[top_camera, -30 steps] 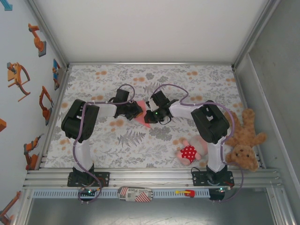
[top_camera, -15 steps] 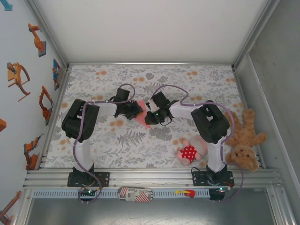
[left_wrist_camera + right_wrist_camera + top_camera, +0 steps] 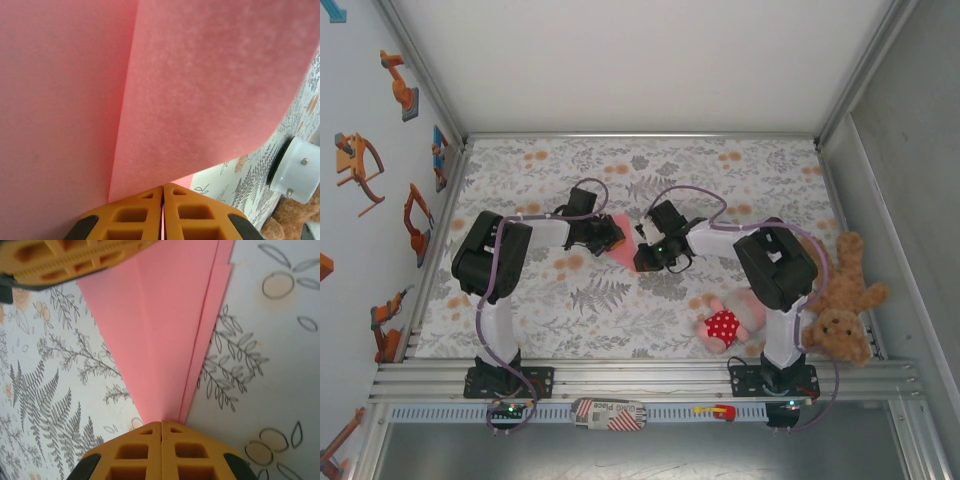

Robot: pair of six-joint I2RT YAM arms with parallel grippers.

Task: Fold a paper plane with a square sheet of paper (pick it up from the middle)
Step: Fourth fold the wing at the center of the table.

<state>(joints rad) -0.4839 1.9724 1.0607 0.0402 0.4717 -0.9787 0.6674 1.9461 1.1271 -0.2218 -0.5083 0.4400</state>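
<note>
Across the floral table [image 3: 720,170], off its right edge, sits a brown teddy bear [image 3: 845,295], with the pink plush doll [image 3: 725,322] beside it near the right arm's base. Mid-table, between both arms, lies the salmon-pink paper plane [image 3: 623,245], partly folded, one flap lifted. Left gripper [image 3: 162,192] pinched tight on that flap; right gripper [image 3: 161,425] closed, tips touching its narrow end.

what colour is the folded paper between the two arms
The folded paper is plain salmon pink with no print; it shows best in the right wrist view.
</note>
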